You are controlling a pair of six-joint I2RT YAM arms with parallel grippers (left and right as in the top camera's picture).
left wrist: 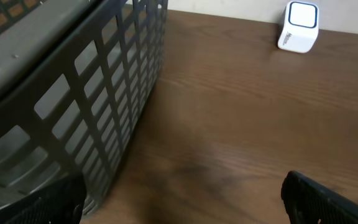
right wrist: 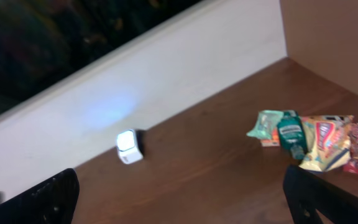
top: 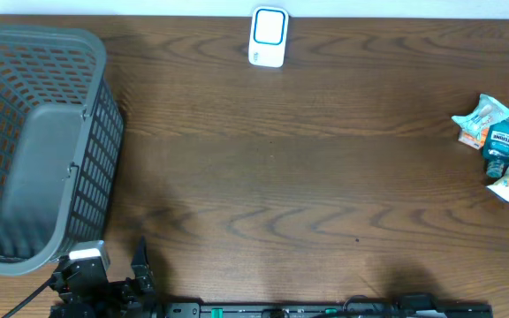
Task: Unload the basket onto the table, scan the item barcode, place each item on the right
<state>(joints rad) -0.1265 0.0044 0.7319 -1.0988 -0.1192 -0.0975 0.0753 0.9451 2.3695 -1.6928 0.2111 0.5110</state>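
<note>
Right, both arms are held up well above the surface [top: 281,177], and neither has anything in hand. The left claw [left wrist: 182,186] stands wide, its two dark fingers [left wrist: 328,199] showing only at the bottom corners of the left wrist view, with bare wood between them. Just ahead of it and to its left rises the grey slatted basket [left wrist: 98,93], the mesh wall close to the left finger; whether they touch cannot be told. Far ahead of that claw and off to its right stands the white scanner [left wrist: 298,26], upright near the far edge of the surface. Over to the right claw [right wrist: 180,177]: wide as well, nothing between the fingers, the tips apart at the lower corners of the right wrist view. The scanner lies well ahead of this claw and a little to its left, by the pale wall. The goods to scan lie ahead and to its right, well apart from the scanner: a teal bottle [right wrist: 289,132] lying among crinkled snack bags [right wrist: 322,140], all touching in one small heap. From overhead that heap sits at the right edge of the surface, nowhere near either claw.
</note>
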